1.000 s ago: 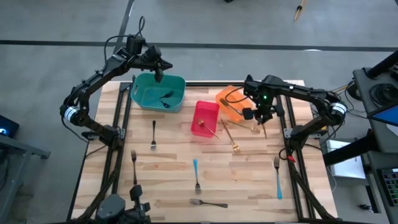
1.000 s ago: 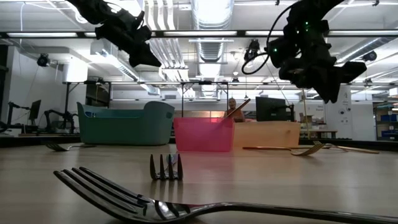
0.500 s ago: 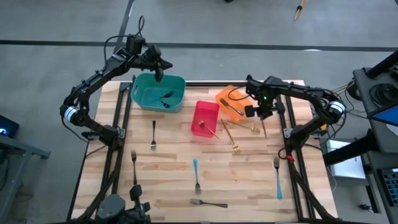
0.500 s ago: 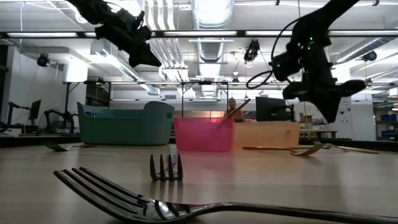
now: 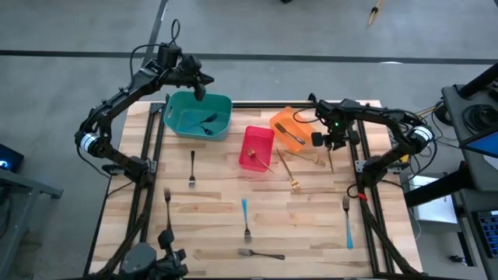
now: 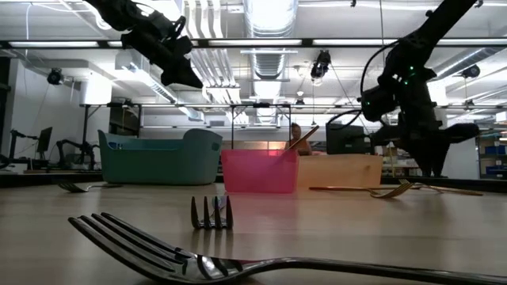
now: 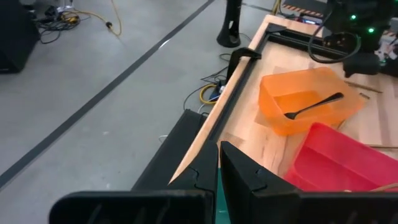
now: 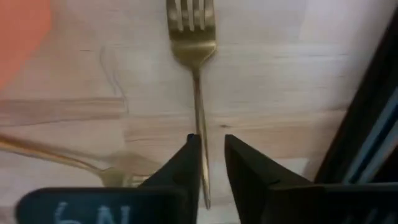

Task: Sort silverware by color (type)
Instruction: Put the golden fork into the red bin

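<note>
Nearest the onlooker, a plain silver fork [image 5: 261,253] lies crosswise along the front edge of the pale wooden slatted table [image 5: 218,214]. Just behind it are a light-blue-handled fork [image 5: 245,218] at centre, a second light-blue-handled fork [image 5: 347,220] toward the right rail, and a dark-handled fork [image 5: 167,208] on the left. A second dark-handled fork [image 5: 192,168] lies farther back.

Mid-table, a long gold fork [image 5: 286,169] rests just beside the red rectangular plastic bin [image 5: 256,147], which holds one gold fork leaning on its rim.

Right of that, the right gripper [image 5: 331,145] hangs over another slim gold fork [image 8: 197,74]. In the right wrist view the fingers [image 8: 183,168] stand slightly apart, one on each side of the handle, holding nothing. The fork's long axis runs straight away from the gripper, tines at the far end, so the fingers already straddle it across its width; a straight descent looks sufficient. The right arm is clearly the nearer one to this fork.

Behind it, the orange plastic bin [image 7: 308,99] contains one dark fork [image 7: 313,106].

Farthest back, the left gripper [image 5: 198,88] waits above the teal plastic bin [image 5: 198,115], fingers [image 7: 239,171] nearly together and empty.
</note>
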{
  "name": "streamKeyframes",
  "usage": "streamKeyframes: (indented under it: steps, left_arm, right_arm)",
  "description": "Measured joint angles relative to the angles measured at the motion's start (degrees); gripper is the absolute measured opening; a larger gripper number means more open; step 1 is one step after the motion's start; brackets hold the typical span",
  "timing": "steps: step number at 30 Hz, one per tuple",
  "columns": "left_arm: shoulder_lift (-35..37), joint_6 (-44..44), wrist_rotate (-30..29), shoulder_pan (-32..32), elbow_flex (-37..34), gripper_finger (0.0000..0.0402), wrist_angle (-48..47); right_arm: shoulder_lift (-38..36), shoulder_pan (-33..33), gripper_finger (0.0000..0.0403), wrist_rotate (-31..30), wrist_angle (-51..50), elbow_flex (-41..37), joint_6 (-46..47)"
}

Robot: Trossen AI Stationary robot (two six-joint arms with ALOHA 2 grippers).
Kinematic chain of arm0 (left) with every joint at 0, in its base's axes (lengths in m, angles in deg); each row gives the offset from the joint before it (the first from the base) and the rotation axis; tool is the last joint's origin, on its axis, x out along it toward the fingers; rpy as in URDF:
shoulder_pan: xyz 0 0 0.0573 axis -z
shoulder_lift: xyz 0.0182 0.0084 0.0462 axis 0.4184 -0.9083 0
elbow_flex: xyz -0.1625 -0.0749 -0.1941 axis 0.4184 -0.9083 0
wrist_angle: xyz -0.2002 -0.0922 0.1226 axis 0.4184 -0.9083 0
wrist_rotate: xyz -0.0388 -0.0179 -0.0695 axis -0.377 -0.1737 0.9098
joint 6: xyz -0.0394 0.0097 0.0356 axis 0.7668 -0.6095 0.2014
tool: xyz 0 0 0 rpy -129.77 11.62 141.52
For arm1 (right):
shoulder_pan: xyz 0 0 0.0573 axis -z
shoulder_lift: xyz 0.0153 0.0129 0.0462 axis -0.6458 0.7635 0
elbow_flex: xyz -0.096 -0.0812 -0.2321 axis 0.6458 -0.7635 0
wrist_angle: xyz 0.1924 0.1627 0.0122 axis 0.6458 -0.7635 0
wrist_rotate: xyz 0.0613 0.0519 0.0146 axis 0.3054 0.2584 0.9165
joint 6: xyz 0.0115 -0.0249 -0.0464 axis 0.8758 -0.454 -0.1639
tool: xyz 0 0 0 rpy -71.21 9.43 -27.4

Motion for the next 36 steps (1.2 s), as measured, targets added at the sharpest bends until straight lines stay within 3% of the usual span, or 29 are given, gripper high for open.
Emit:
streamKeyframes:
  steps: [5,14,29,36]
  left_arm:
    - [0.0,1.6,-0.3,0.0,0.0,0.0000,0.0]
    - [0.1,4.6,-0.3,0.0,0.0,0.0000,0.4]
    - [0.1,4.9,-0.4,0.0,0.0,0.0000,5.5]
    - [0.1,5.6,-0.4,0.0,0.0,0.0000,5.6]
  right_arm:
    - [0.0,-0.1,0.0100,0.0,4.6,-3.6,-1.5]
    - [-0.2,0.0,0.0102,0.0,8.9,-7.7,-1.6]
    - [-0.1,-0.1,0.0102,-1.7,10.1,-8.2,-1.6]
    - [0.0,-0.1,0.0065,-2.6,10.3,-8.2,-1.6]
